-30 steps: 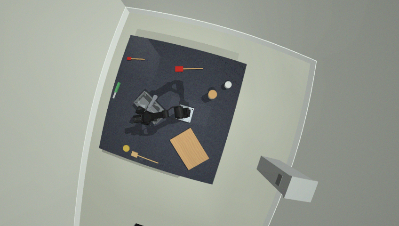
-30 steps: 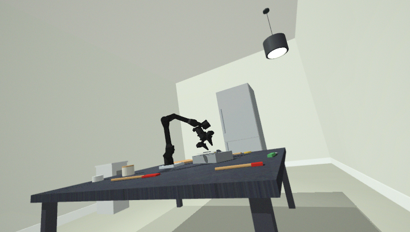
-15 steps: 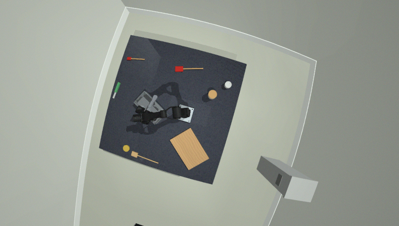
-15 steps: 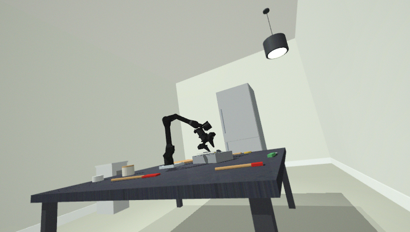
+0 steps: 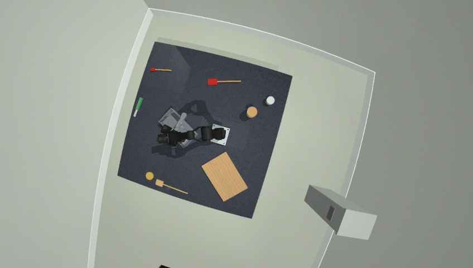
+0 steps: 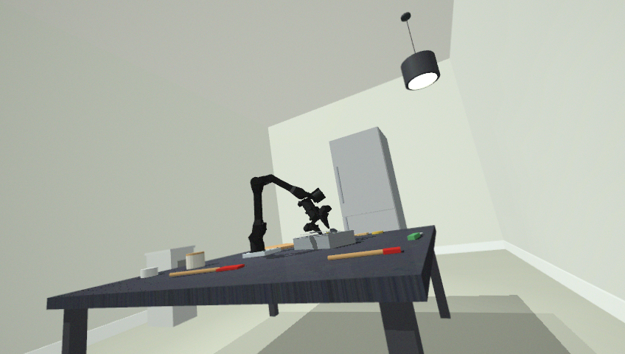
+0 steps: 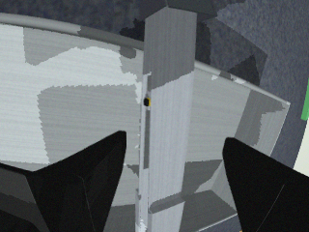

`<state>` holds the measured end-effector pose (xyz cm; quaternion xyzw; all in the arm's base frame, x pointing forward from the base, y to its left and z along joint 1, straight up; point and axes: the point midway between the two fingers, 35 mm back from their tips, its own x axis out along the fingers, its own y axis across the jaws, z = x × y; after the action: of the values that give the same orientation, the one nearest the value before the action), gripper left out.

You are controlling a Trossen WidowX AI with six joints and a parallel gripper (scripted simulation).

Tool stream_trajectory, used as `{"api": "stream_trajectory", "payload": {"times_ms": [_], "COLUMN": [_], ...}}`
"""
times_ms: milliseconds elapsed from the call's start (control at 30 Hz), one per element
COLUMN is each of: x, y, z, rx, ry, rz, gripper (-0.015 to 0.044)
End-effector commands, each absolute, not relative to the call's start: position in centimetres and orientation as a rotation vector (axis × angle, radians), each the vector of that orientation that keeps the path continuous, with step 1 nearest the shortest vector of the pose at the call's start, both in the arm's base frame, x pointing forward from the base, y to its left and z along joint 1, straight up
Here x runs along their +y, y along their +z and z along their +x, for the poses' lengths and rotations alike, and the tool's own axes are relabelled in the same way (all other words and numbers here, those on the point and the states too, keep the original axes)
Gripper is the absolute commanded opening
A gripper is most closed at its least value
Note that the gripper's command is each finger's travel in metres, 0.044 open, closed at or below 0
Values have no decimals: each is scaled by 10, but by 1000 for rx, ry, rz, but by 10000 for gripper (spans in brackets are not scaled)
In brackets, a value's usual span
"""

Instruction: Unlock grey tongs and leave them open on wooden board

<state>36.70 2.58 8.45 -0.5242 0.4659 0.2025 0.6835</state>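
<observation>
The grey tongs [image 5: 181, 120] [image 7: 169, 116] lie shut across the roasting tin [image 5: 168, 120] [image 6: 342, 239] [image 7: 92, 70]. Their dark end is at the top of the wrist view, beyond the tin's rim; a small black and yellow mark shows on their left side. My gripper [image 6: 324, 229] [image 7: 177, 142] is open and empty and points steeply down, low over the tin. In the wrist view its fingers stand left and right of the tongs, with gaps on both sides. Its height over them is hard to tell. The arm hides part of the tongs in the top view. The wooden board [image 5: 224, 176] [image 6: 279, 246] bears nothing.
A green-handled tool [image 5: 139, 103] [image 6: 413, 236] lies near the table edge. Two red-headed tools [image 5: 212, 81] [image 5: 153, 69], a wooden tool [image 5: 159, 182], a yellow disc [image 5: 149, 175], a wood-topped pot [image 5: 251, 111] and a white cylinder [image 5: 270, 100] are around.
</observation>
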Motion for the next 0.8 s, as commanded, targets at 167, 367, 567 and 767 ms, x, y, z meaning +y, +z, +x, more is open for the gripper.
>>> {"api": "stream_trajectory", "payload": {"times_ms": [167,367,567,767], "x": [23,20,18,17], "y": [69,61,52,53], "z": [372,376,379,380], "rx": [1049,1048,1048,1048], "ry": [466,465,465,454], "rz": [-1179,-1179,-1179,-1176], "gripper": [260,260,260,234]}}
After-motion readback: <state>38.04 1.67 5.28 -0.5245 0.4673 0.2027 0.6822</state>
